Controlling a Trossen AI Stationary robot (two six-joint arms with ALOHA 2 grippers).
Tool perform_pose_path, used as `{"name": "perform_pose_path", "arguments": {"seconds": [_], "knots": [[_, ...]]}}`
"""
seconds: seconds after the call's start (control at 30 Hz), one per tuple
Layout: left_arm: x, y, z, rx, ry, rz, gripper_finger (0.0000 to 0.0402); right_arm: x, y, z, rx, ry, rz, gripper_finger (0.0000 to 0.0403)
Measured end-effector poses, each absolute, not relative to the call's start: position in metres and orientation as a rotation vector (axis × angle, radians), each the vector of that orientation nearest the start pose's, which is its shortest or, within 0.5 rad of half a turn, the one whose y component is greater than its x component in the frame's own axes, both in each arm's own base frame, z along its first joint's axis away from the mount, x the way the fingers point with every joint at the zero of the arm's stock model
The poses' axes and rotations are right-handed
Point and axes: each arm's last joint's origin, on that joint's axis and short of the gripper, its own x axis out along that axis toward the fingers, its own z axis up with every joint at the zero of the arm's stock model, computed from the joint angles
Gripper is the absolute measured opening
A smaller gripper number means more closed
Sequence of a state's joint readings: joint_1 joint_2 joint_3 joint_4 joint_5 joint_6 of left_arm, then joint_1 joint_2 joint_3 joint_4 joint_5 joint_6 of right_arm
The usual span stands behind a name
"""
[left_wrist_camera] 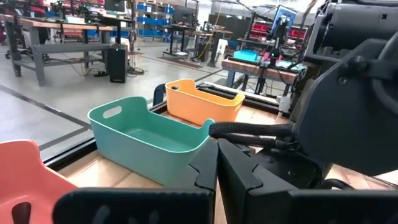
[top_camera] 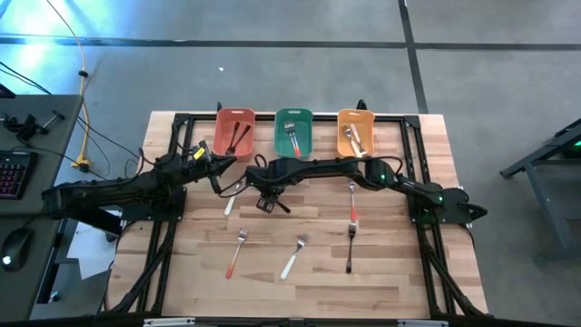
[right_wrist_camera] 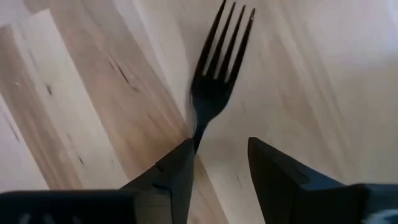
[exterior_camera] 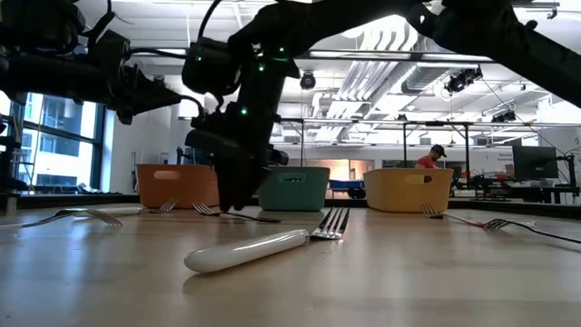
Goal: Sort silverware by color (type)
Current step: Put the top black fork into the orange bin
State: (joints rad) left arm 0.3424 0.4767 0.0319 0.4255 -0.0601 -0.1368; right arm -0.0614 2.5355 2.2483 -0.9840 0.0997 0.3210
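Observation:
My right gripper [top_camera: 266, 202] reaches to the table's middle and points steeply down, open, over a black fork [right_wrist_camera: 217, 74] that lies flat on the wood. The fork's neck runs in beside one fingertip [right_wrist_camera: 183, 163]; the handle is hidden under the gripper. In the low view the right gripper [exterior_camera: 238, 202] stands just above the tabletop. My left gripper [top_camera: 216, 162] waits shut near the red bin [top_camera: 234, 120]. Other silverware lies loose on the table: a white-handled fork [top_camera: 292, 260], a red-handled fork [top_camera: 237, 254], a black-handled fork [top_camera: 349, 247]. My right gripper comes at the black fork from above, its fingers to either side of the fork's neck [right_wrist_camera: 198, 130]. One fingertip stands right against the neck; whether it touches I cannot tell. The fork lies flat on the table.
Red, green [top_camera: 293, 132] and orange [top_camera: 356, 132] bins stand in a row at the far edge, each with silverware inside. Another white-handled piece [top_camera: 231, 196] lies left of my right gripper, and a red-handled one [top_camera: 352, 207] to its right. The near half of the table has open wood.

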Motion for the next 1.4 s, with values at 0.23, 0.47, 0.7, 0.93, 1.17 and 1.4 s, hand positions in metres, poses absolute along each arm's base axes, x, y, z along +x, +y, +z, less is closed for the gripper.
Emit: {"name": "perform_pose_path", "arguments": {"seconds": [0.23, 0.47, 0.7, 0.93, 1.17, 1.4], "knots": [[0.1210, 0.0450, 0.1715, -0.138, -0.008, 0.403, 0.0000, 0.5155, -0.0360, 0.1443, 0.271, 1.238, -0.301, 0.0060], [0.1210, 0.0450, 0.1714, -0.138, -0.007, 0.403, 0.0000, 0.5157, -0.0372, 0.1437, 0.271, 1.241, -0.270, 0.0003], [0.1210, 0.0450, 0.1713, -0.138, -0.006, 0.403, 0.0000, 0.5180, -0.0385, 0.1428, 0.290, 1.214, -0.292, 0.0049], [0.1210, 0.0450, 0.1712, -0.139, -0.006, 0.403, 0.0000, 0.5196, -0.0388, 0.1425, 0.313, 1.195, -0.303, 0.0112], [0.1210, 0.0449, 0.1712, -0.139, -0.006, 0.403, 0.0000, 0.5220, -0.0386, 0.1453, 0.321, 1.178, -0.300, 0.0119], [0.1210, 0.0449, 0.1712, -0.139, -0.006, 0.403, 0.0000, 0.5249, -0.0370, 0.1509, 0.323, 1.159, -0.293, 0.0119]]}}
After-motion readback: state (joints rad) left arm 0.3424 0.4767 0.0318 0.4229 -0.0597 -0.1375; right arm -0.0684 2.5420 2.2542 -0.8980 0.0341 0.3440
